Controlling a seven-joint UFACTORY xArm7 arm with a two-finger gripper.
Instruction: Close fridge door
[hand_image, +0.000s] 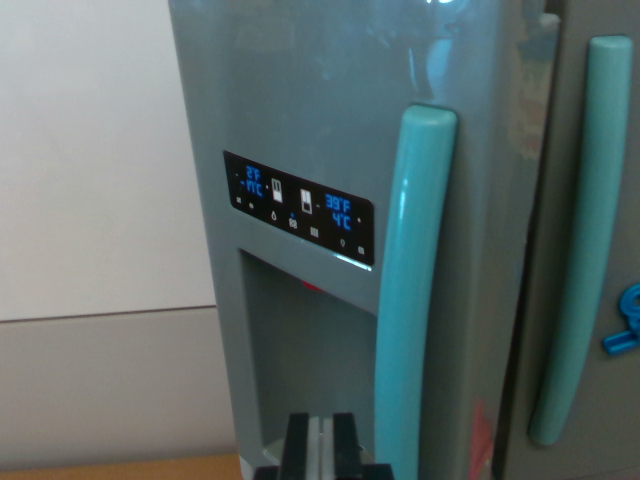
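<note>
The hand (320, 445) sits low at the bottom of the wrist view, its dark fingers (296, 440) pressed together on nothing, nearly against the fridge's left door (300, 100). That door fills the view straight ahead, panel (298, 206) lit. It seems to stand slightly proud of the right door (590, 300) (the seam (530, 240) looks dark). Its teal handle (412, 290) runs upright, just right of the hand. A straight push forward looks right.
</note>
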